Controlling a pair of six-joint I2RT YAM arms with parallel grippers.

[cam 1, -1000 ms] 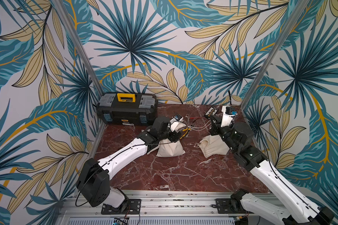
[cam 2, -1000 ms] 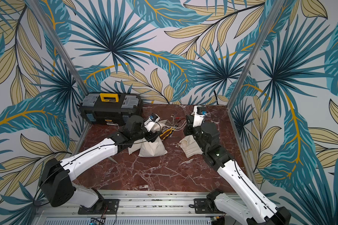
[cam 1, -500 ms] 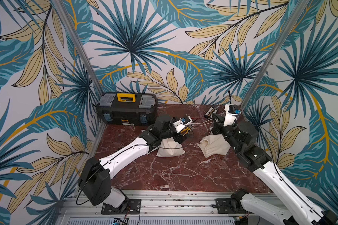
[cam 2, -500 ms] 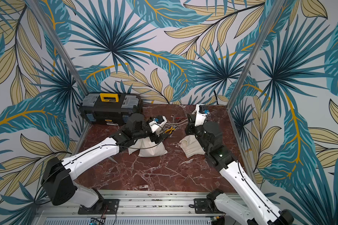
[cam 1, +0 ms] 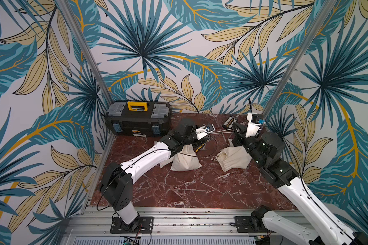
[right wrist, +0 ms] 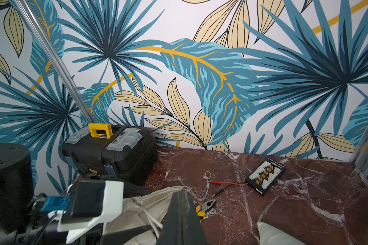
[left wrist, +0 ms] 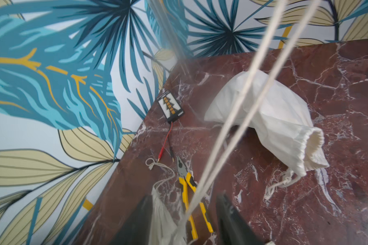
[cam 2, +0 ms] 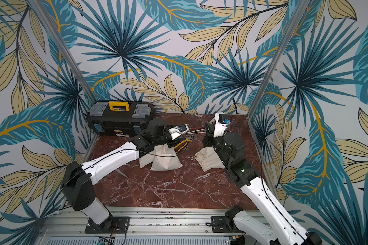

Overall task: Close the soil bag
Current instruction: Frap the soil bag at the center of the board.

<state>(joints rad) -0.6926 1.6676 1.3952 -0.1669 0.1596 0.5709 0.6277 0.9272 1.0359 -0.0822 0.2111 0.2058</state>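
The soil bag [cam 1: 185,162], a cream cloth sack, lies under my left forearm in both top views [cam 2: 165,162]. Its gathered neck [left wrist: 162,212] sits between the jaws of my left gripper [left wrist: 185,197], which stand apart on either side with a gap showing. Two drawstring cords [left wrist: 249,84] run taut from the neck to my right gripper [cam 1: 235,128]. That gripper [right wrist: 181,194] is shut, with the cords ending at its fingers. The taut cords [cam 2: 197,132] span the gap between both grippers near the back.
A second cream bag [cam 1: 234,159] with an open mouth lies beside my right arm. Yellow-handled pliers [left wrist: 187,191] lie by the soil bag's neck. A black toolbox [cam 1: 138,118] stands back left, and a connector board [right wrist: 265,178] with red and black leads back right. Walls stand close.
My left gripper has shifted towards the back right along the bag's neck and its jaws have narrowed. The cords between both grippers now run straight and taut.
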